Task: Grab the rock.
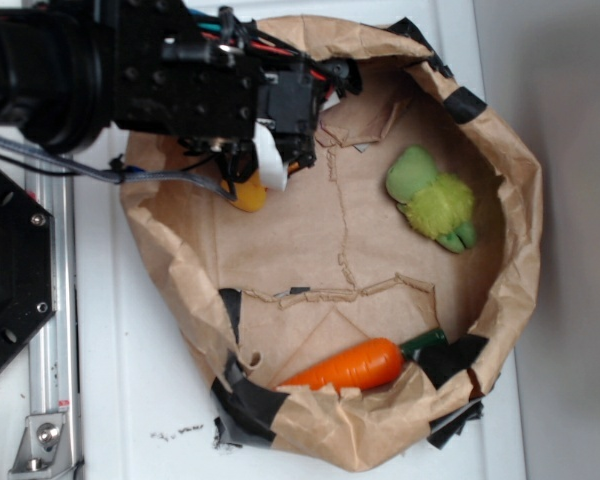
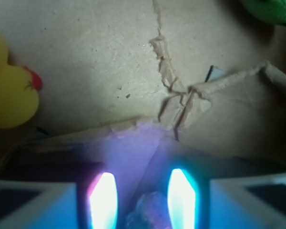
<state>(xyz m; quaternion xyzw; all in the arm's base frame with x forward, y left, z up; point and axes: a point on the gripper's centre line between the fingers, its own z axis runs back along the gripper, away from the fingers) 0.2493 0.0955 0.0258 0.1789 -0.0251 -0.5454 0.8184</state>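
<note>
Gripper hovering low over the rock, fingers set either side

In the wrist view the gripper [image 2: 143,200] is holding its two glowing fingertips [image 2: 103,200] apart, and the rock [image 2: 150,210] is sitting dimly between them at the near edge, seemingly not yet pinched. The yellow rubber duck [image 2: 9,90] is waiting off to the left, the green plush toy [image 1: 435,205] far right, the toy carrot [image 1: 355,366] elsewhere in the paper-bag tray [image 1: 500,300]. Straddling like this is probably lining up a clean close.

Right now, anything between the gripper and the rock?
Nothing visible. In the wrist view, what looks like the rock already sits between the fingers of the gripper; the duck lies apart, off to the side.
</note>
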